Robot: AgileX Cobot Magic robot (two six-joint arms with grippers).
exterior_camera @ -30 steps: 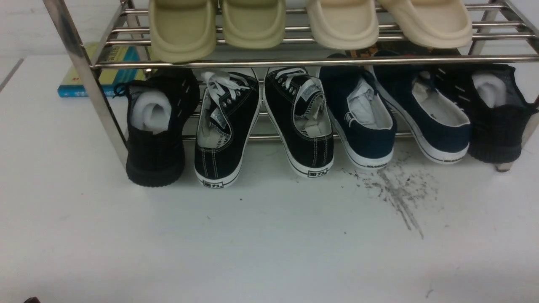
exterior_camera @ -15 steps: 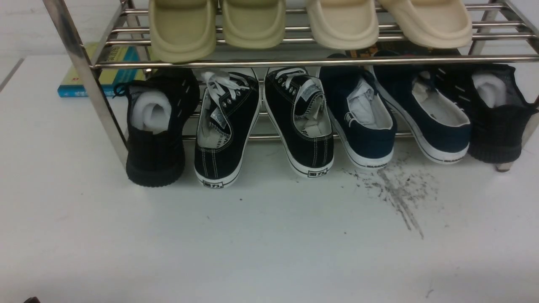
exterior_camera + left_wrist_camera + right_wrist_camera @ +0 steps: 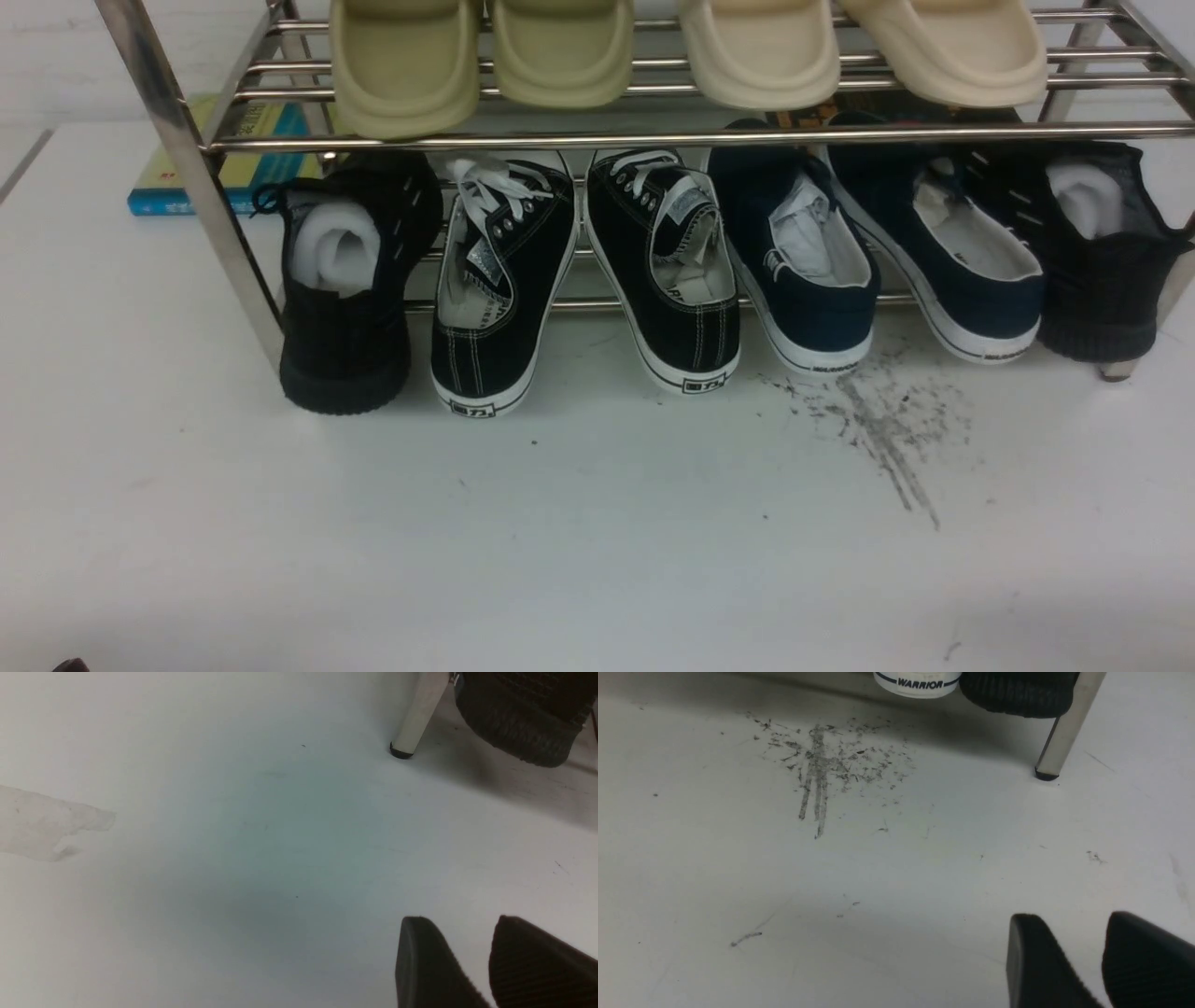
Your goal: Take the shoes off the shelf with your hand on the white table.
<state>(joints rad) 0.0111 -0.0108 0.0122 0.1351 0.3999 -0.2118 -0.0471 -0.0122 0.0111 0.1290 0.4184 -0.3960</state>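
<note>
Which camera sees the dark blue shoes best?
The front view: both dark blue shoes lean side by side in the shelf. The right wrist view catches only one white heel marked WARRIOR. The left wrist view shows none of them.

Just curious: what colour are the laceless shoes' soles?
White, under dark navy canvas shoes; front view shows them best.

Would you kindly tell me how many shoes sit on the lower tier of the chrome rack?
6, left to right: an all-black knit shoe, two black lace-up canvas sneakers, two dark navy slip-on canvas shoes, another all-black knit shoe. None seems hidden behind them.
</note>
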